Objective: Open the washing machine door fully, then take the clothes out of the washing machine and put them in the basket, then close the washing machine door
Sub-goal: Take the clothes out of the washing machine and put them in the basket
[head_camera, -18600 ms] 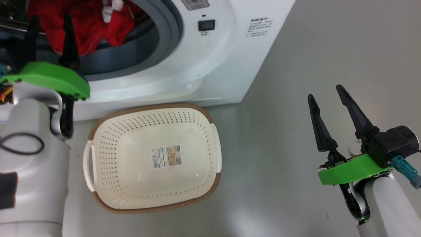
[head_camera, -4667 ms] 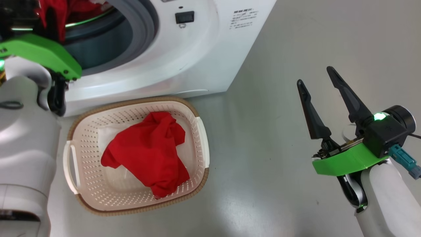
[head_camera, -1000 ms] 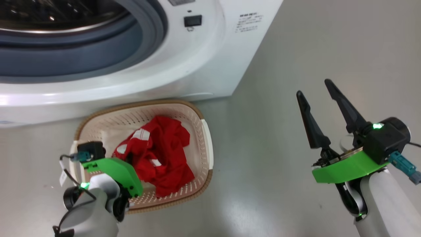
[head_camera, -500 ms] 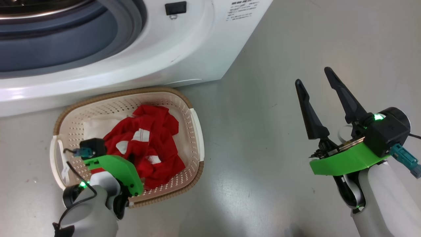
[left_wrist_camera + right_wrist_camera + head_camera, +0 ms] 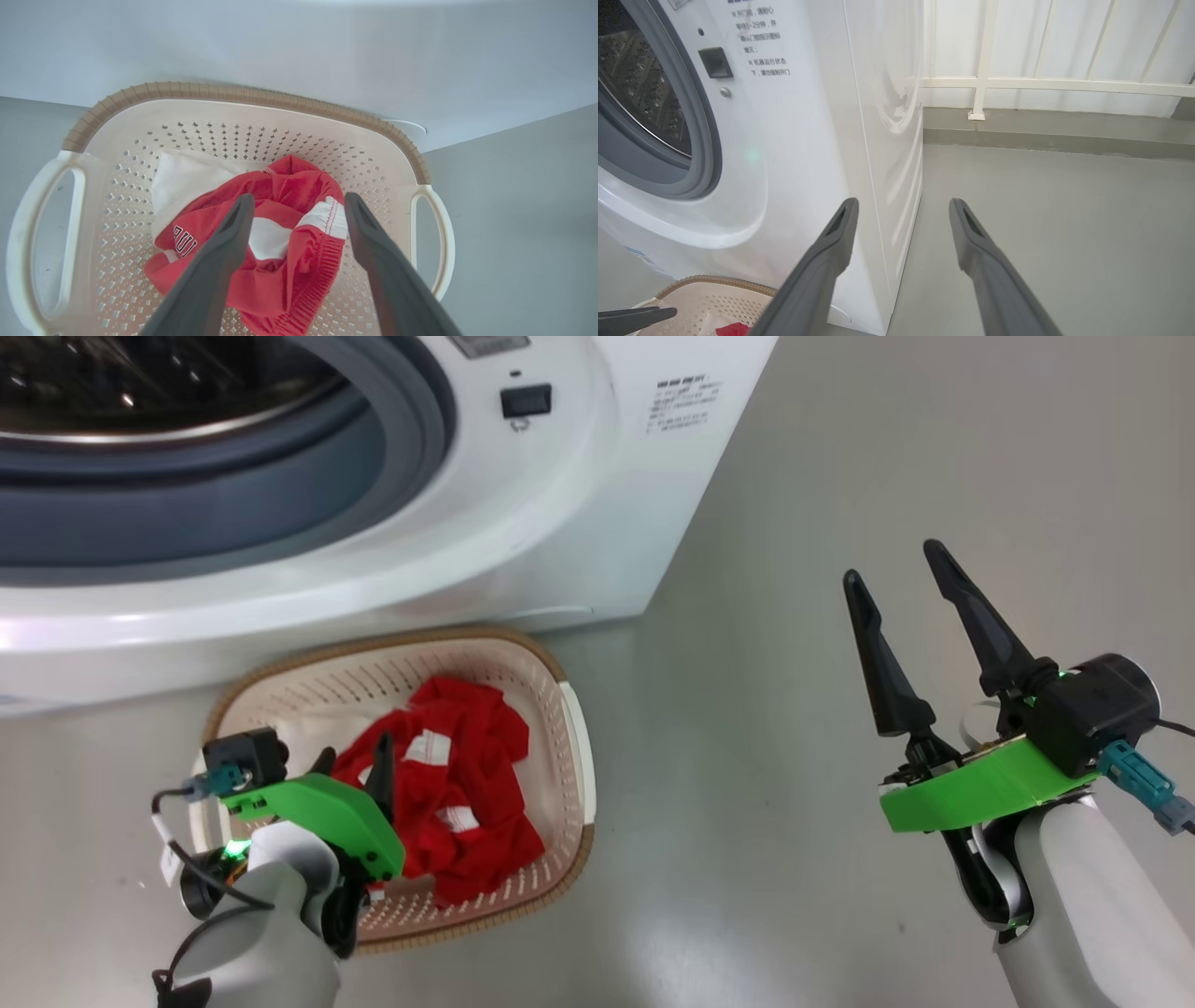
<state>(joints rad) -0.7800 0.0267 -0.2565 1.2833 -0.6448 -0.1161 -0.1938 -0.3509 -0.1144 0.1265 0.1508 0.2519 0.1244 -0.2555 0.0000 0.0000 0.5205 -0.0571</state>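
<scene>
Red soft garments (image 5: 457, 793) with white patches lie heaped in the small cream perforated basket with the brown woven-look rim (image 5: 210, 87), the editor reads out. And the pincers?

Photographer: Left pincer (image 5: 299, 200) spread and empty, its long dark fingers (image 5: 219, 252) poised over the heap (whether the tips brush the cloth, I cannot tell). Right pincer (image 5: 892, 562) spread too, holding nothing, above bare grey floor (image 5: 794, 756), well apart from the basket.

Editor: What could spoil it?

Photographer: A finger catching a fold as the arm lifts would, I judge, drag a garment over the rim, and a knock could skid so light a basket. It sits just before the big white front-loading washing machine (image 5: 560, 523). No red shows in the visible part of the perforated steel drum (image 5: 640, 93). By my reading, closing the washing machine door is the step left.

Editor: Room to move?

Photographer: Plenty on the robot's right, with floor open to the white railing (image 5: 980, 84).
</scene>
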